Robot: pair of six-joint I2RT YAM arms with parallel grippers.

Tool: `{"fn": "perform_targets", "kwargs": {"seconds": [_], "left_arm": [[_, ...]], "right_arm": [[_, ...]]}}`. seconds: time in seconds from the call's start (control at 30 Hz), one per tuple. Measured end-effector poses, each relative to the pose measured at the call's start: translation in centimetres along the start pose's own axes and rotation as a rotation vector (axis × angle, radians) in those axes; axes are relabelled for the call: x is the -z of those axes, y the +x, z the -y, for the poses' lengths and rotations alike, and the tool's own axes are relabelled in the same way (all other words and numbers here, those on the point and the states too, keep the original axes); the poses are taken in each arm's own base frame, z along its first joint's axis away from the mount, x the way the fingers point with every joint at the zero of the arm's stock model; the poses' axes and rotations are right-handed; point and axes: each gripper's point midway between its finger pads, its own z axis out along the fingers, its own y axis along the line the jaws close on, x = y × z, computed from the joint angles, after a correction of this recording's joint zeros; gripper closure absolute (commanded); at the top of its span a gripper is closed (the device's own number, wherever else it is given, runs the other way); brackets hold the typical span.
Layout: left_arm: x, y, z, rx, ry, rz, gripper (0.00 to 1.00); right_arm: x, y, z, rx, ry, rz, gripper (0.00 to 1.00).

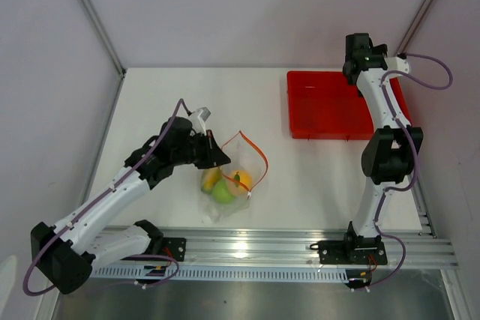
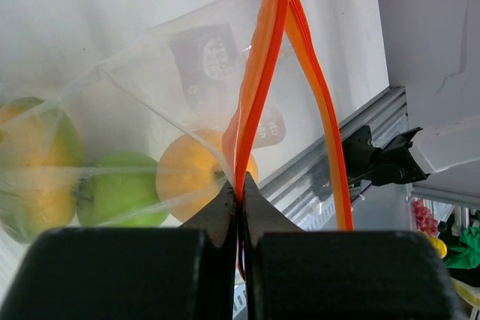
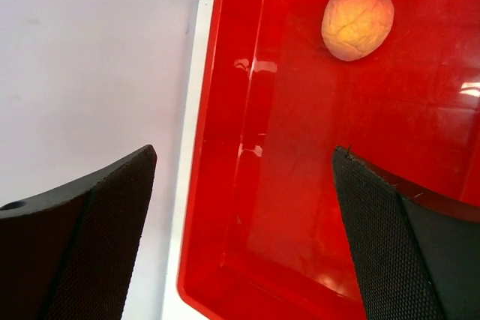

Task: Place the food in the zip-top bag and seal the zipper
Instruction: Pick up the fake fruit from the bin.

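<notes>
Black and matte, pressed together with no gap: the fingertips of the left gripper [image 2: 240, 194], clenched on the orange-red zipper [image 2: 259, 88] partway along one of its two strips. Spread from a corner beyond that pinch into a narrow V, so unsealed along most of the mouth. Lifted at the mouth, belly down on the white table [image 1: 322, 177] left of centre, near the front edge: the zip-top bag [image 1: 238, 177], clear, thin and creased. Packed against its film are a round green apple [image 2: 120, 189], an orange-yellow peach-like fruit [image 2: 191, 177] just beside it, and a yellow-green mango [image 2: 34, 159] on the apple's other side.

Over at the far right, spread wide and gripping nothing — the right gripper [image 3: 244, 215], with coarse mesh-textured pads [image 3: 105, 215], hanging above the glossy red tray [image 3: 225, 148]. Alone in that tray, a second peach-like fruit [image 3: 358, 22], dimpled and pale orange.

Smooth matte white across the tabletop; a ribbed aluminium rail [image 1: 247, 249] along the near edge; plain pale walls [image 1: 247, 13] on three sides — bare, with metal strips in the corners.
</notes>
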Motion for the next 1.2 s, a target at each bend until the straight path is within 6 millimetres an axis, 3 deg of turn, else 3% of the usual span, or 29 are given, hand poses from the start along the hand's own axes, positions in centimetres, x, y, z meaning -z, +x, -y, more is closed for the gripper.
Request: {"fn": "perform_targets", "kwargs": {"seconds": [0.37,0.67,0.97,1.2], "left_arm": [[-0.5,0.2,0.5,-0.005,0.045,-0.01,0.99],[-1.3,0.7,0.2,0.002,0.057,-0.02,0.99],[-3.7,1.6,-0.9,0.027,0.034,-0.091,0.99],[-4.1,1.7,-0.8,0.029,0.042,-0.105,0.99]], "right_arm": [[-3.4,0.9,1.6,-0.088,0.111,0.075,0.02],[-4.6,0.0,1.4,-0.134,0.135,0.158,0.03],[-7.2,2.4,5.5,-0.093,0.265,0.175,0.01],[-7.9,3.3,7.9,-0.078,0.343,0.17,0.01]]}}
